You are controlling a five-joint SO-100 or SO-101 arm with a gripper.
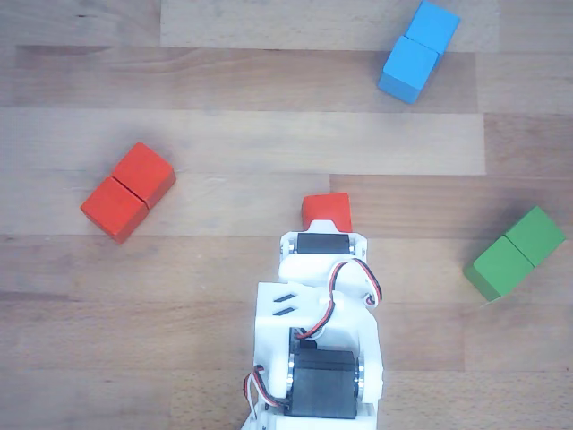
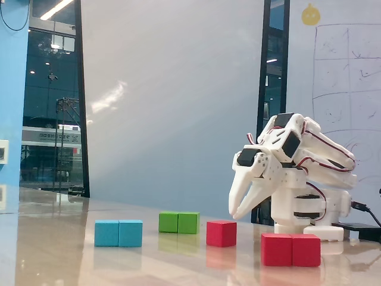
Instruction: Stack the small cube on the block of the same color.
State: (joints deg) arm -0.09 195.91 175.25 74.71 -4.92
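- Small cube [image 2: 221, 233] sat free on the bench [image 2: 71, 250], just ahead of my gripper [image 2: 238, 213], well apart from the red block [image 1: 128, 192].
- Gripper hung above it, jaws shut and empty, so I judged myself lined up to descend.

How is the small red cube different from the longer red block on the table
The small cube is a single plain piece; the block is about two cubes long with a seam across its middle. In the other view the small cube lies right at the front of the arm, partly hidden by it, while the block lies clear, off to the left. In the fixed view the gripper hangs over the small cube, not the block. Both are red and rest on the table.
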